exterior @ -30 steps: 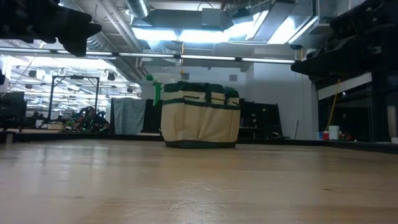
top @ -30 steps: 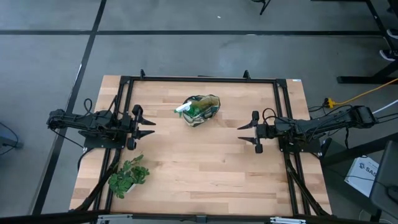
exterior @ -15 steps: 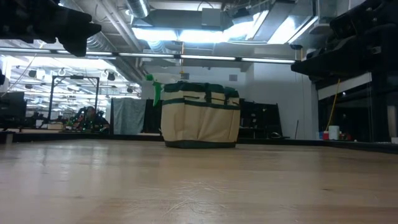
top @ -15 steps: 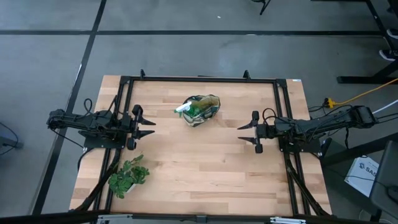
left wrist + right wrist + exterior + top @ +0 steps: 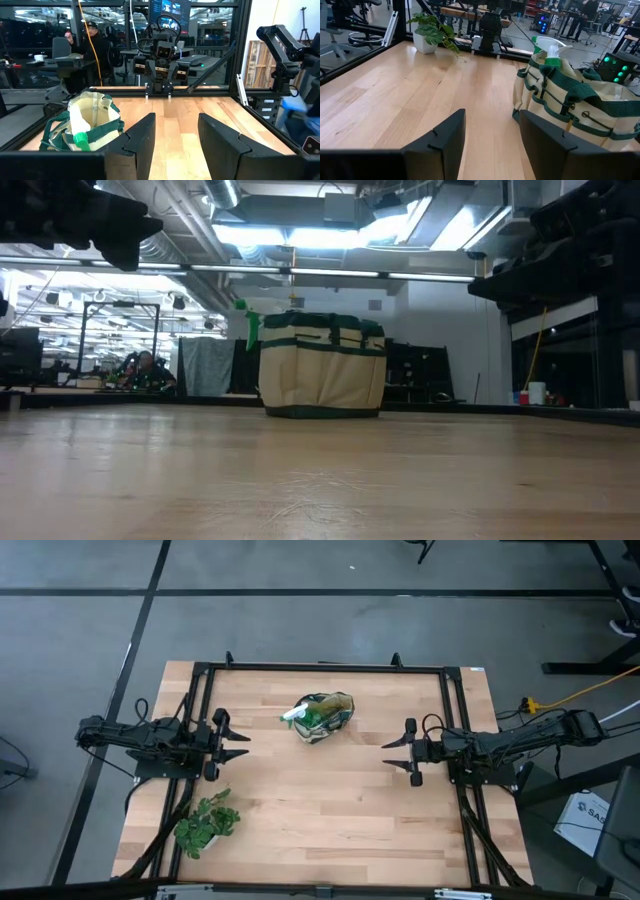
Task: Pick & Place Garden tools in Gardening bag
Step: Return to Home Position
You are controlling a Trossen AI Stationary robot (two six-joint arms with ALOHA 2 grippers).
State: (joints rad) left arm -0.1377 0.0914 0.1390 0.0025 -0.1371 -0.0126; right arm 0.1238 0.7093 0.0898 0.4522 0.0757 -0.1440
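The wooden table point(image 5: 330, 810) fills the middle of the high view, inside a black frame. The left arm point(image 5: 140, 736) reaches in from its side edge and the right arm point(image 5: 500, 747) from the opposite one. Both lie low and level, facing each other across the boards.

The bag point(image 5: 322, 716) stands upright on the far half of the table, between the two arms and well apart from both. Its mouth is open upward. Its long axis runs roughly from the left arm's side to the right arm's side, slightly skewed. In the low view its broad cream face point(image 5: 322, 375) with green trim is turned toward the camera.

A potted plant point(image 5: 207, 825) sits near the front corner on the left arm's side, far from the bag.

The spray bottle point(image 5: 293, 715) is in the bag at the end nearer the left arm. Its head rises above the rim point(image 5: 246, 320) and its nozzle points outward toward that side. What else lies inside cannot be made out.

The left gripper point(image 5: 243, 745) hovers over the boards with its jaws apart and nothing between them. The right gripper point(image 5: 392, 753) likewise has its jaws spread and empty.
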